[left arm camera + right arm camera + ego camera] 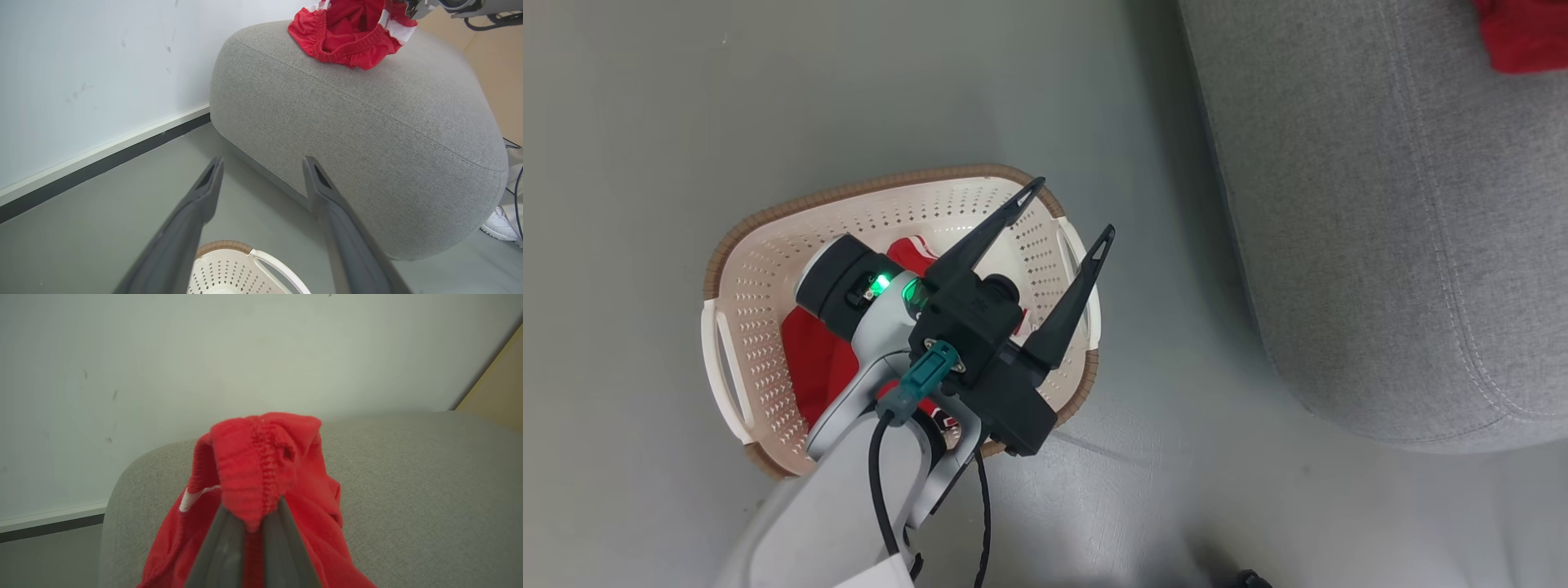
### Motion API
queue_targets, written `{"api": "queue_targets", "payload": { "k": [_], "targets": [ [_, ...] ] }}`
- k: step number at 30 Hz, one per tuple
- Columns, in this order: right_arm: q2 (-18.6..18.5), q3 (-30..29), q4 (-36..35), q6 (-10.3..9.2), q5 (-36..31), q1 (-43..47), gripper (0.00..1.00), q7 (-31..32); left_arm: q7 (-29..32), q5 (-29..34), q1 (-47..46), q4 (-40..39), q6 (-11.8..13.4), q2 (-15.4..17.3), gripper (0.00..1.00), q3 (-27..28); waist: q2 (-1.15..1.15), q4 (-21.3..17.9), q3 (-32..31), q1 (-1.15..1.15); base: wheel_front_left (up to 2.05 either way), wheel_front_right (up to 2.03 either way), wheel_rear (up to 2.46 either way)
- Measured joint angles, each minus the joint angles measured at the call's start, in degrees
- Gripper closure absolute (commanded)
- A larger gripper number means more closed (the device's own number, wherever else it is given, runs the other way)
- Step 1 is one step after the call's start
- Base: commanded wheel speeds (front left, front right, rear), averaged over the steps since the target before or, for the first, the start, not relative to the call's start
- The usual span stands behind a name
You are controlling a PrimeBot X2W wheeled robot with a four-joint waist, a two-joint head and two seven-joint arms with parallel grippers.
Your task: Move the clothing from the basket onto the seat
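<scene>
Pinching a red garment by its ribbed hem, the right pincer holds it over the grey seat.
From the head, more red clothing lies in the basket, the left pincer spread wide above it; the left wrist view shows the held garment bunched on the seat's rounded top.

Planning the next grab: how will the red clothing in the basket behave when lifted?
Probably floppy: the clothing lies crumpled in the basket. Likely light: the right pincer holds a similar piece by one bunched hem.
</scene>
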Motion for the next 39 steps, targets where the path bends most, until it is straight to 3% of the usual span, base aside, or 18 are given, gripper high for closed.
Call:
{"api": "queue_targets", "payload": {
  "k": [5, 6, 7, 8, 9, 10, 22, 39],
  "targets": [
    [1.96, 1.32, 2.32, 0.82, -0.62, -0.03, 1.00, -0.02, -0.01, 0.00, -0.29, 0.27, 0.02, -0.01, 0.00, 0.10, 0.00, 0.40, 0.34, 0.00, 0.00, 0.00, 0.00],
    [2.04, 1.54, 2.80, 0.99, -0.88, -0.10, 0.93, -0.03, -0.11, 0.00, -0.29, 0.37, 0.08, 0.00, 0.00, 0.24, 0.00, 0.41, 0.35, 0.00, 0.00, 0.00, 0.00],
    [2.13, 1.87, 3.03, 1.01, -1.23, -0.14, 0.62, -0.23, -0.23, 0.00, -0.29, 0.49, 0.10, 0.01, 0.00, 0.36, 0.00, 0.37, 0.32, 0.00, 0.00, 0.00, 0.00],
    [2.21, 2.15, 3.22, 1.04, -1.66, -0.14, 0.53, -0.43, -0.27, -0.01, -0.29, 0.71, 0.10, -0.02, 0.00, 0.37, 0.00, 0.32, 0.24, 0.00, 0.00, 0.00, 0.00],
    [2.26, 2.40, 3.42, 1.05, -1.89, -0.13, 0.19, -0.44, -0.45, -0.01, -0.29, 0.99, 0.14, -0.03, 0.00, 0.41, 0.00, 0.26, 0.14, 0.00, 0.00, 0.00, 0.00],
    [2.33, 2.59, 3.64, 1.31, -2.00, -0.12, 0.00, -0.44, -0.76, -0.01, -0.29, 1.20, 0.37, -0.02, 0.00, 0.49, 0.00, 0.19, 0.02, 0.00, 0.00, 0.00, 0.00],
    [4.01, 4.99, 4.77, 2.87, -4.21, 4.89, 0.00, -0.52, -3.75, -1.05, -0.18, 4.82, 0.58, -0.49, 0.00, 1.38, -0.01, -1.70, -3.39, 0.00, 0.00, 0.00, 0.00],
    [5.56, 6.92, -3.52, 3.87, -6.66, 16.85, 0.00, -0.53, -9.56, -4.70, 4.92, 11.46, 1.60, -2.05, 0.00, 2.65, -0.02, -1.54, -14.06, -0.02, 0.00, 0.00, 0.00]
  ]
}}
